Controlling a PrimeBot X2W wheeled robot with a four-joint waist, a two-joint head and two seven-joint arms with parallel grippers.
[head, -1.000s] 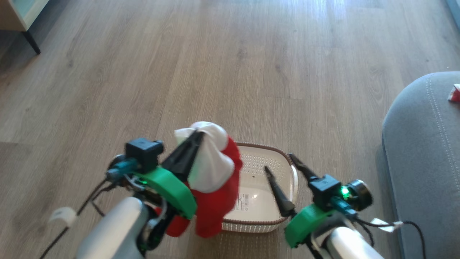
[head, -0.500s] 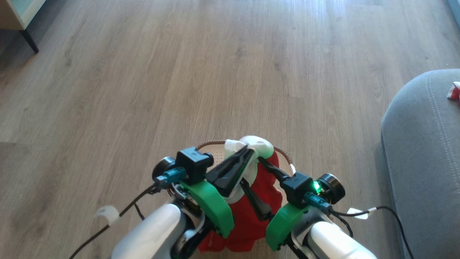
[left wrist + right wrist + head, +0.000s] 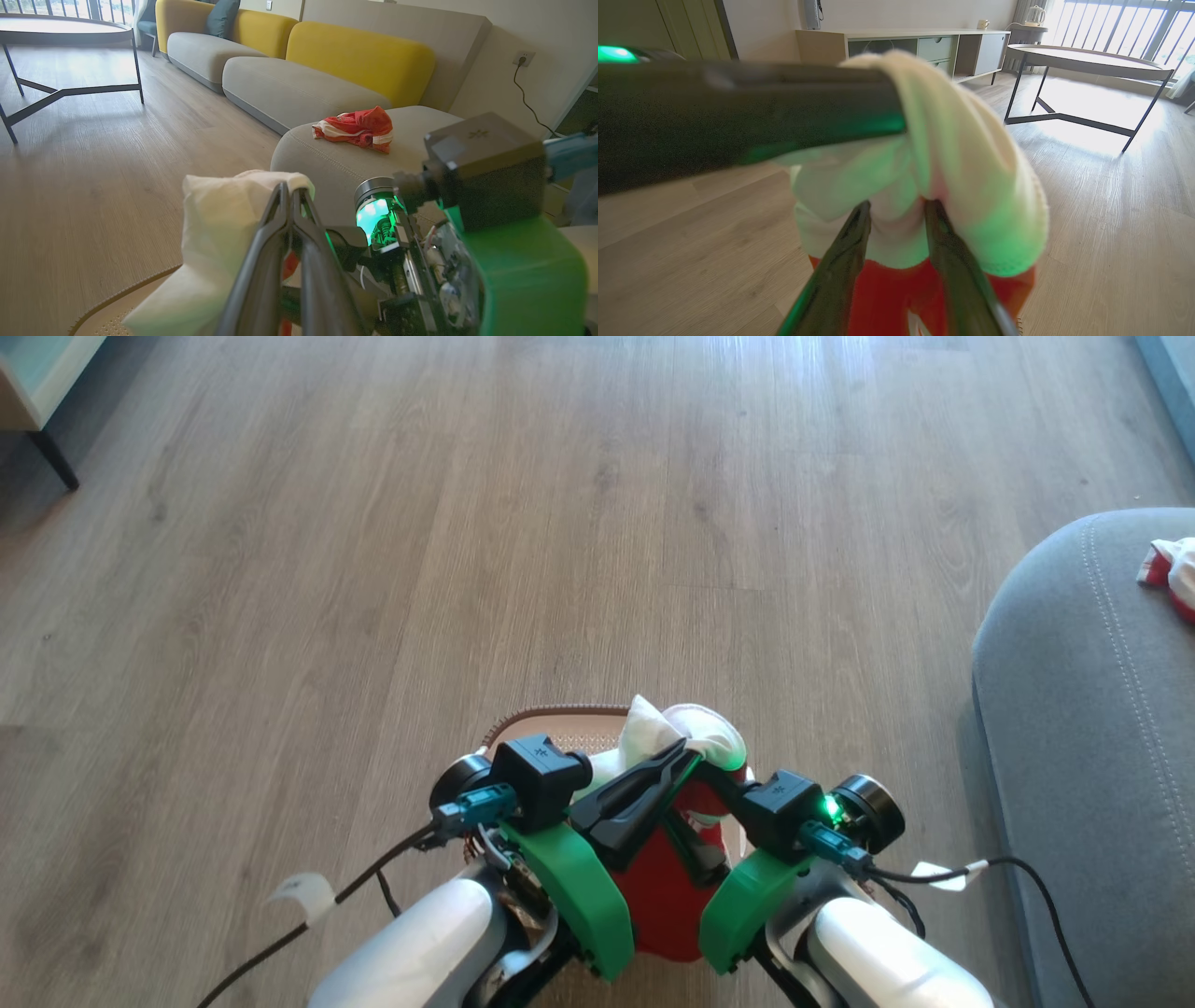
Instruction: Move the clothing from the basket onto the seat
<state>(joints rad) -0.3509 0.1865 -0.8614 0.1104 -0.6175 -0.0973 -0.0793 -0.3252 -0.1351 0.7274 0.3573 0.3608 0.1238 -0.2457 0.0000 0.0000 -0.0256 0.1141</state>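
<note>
A red and white piece of clothing [image 3: 693, 728] hangs above the white basket, whose brown rim [image 3: 560, 714] peeks out behind my arms. My left gripper [image 3: 689, 756] is shut on its white top fold [image 3: 219, 233], fingers pinched together [image 3: 290, 189]. My right gripper [image 3: 698, 786] comes in from the right, and its two fingers [image 3: 897, 205] press on a thick white fold [image 3: 971, 186] with red cloth below. A second red garment [image 3: 357, 127] lies on the grey seat [image 3: 1083, 709], at the right edge of the head view [image 3: 1172, 574]. The basket's inside is hidden.
Wood floor lies all around. A round table on dark legs [image 3: 1087, 60] and a low cabinet [image 3: 915, 46] stand beyond. A yellow-backed sofa [image 3: 359, 56] runs behind the seat. A cabinet leg [image 3: 51, 457] stands at the far left. Cables trail from both wrists.
My left gripper carried the garment rightward over the basket. My right gripper, open beside the basket before, swung in and is closing its fingers on the white fold.
</note>
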